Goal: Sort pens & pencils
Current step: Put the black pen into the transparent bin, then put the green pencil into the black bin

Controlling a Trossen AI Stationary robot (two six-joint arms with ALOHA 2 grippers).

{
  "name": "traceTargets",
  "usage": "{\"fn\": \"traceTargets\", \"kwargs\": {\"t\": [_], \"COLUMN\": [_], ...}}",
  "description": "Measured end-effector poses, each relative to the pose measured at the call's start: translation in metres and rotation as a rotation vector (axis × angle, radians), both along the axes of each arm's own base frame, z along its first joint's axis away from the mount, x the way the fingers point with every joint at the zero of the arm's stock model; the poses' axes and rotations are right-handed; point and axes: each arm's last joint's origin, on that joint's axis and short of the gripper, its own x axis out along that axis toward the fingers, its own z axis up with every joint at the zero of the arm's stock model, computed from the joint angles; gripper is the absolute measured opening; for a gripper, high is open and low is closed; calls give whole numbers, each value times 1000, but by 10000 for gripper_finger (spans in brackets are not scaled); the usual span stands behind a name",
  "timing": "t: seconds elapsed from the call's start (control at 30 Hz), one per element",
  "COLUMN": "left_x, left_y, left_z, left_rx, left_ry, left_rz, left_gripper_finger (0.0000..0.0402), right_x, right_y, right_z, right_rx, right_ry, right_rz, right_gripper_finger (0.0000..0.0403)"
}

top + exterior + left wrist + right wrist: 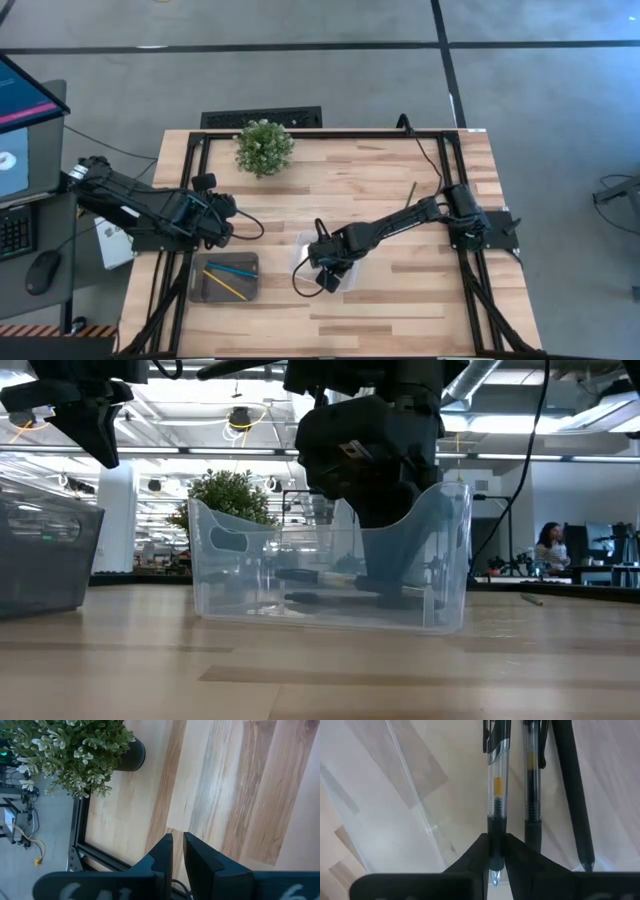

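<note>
A clear plastic bin (pixel 303 248) (pixel 330 560) stands mid-table. My right gripper (pixel 328 272) (pixel 495 855) reaches down into it and is shut on a clear-barrelled black pen (pixel 496 795). Two more black pens (pixel 534 785) (pixel 572 795) lie on the bin's floor beside it. In the grey tray (pixel 200 290) to the left lie the yellow pencil (pixel 228 286) and the light blue pencil (pixel 232 269). My left gripper (pixel 228 218) (pixel 177 852) hovers above the table behind the tray, shut and holding nothing. My right gripper pinches the pen between its two fingers by the black grip section (pixel 496 827) near the writing tip. The tip pokes out just past the fingers, and the rest of the pen runs away from them, parallel to the two lying pens. Whether the pen touches the bin floor, I cannot tell.
A potted plant (pixel 263 147) (pixel 75 750) stands near the far edge. One thin dark stick (pixel 410 190) (pixel 531 599) lies on the table toward the right arm's base. Bare wood stretches along the near edge. A person (pixel 548 548) sits in the room far behind.
</note>
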Motion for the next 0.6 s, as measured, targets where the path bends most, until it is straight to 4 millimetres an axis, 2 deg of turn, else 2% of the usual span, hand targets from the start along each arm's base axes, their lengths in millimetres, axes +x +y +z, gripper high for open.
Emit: {"fn": "traceTargets", "kwargs": {"t": [0.27,0.4,0.5,0.6], "left_x": [0,0,0,0], "left_y": [0,0,0,0], "left_z": [0,0,0,0], "left_rx": [1,1,1,2], "left_ry": [0,0,0,0], "left_rz": [0,0,0,0], "left_gripper_finger": [36,36,36,36], "right_x": [1,7,11,13], "right_y": [0,2,3,3], "right_z": [1,8,18,41], "right_rx": [1,10,6,-37], "right_ry": [1,-36,-49,-82], "right_rz": [-2,15,7,-5], "right_gripper_finger": [105,134,154,168]}}
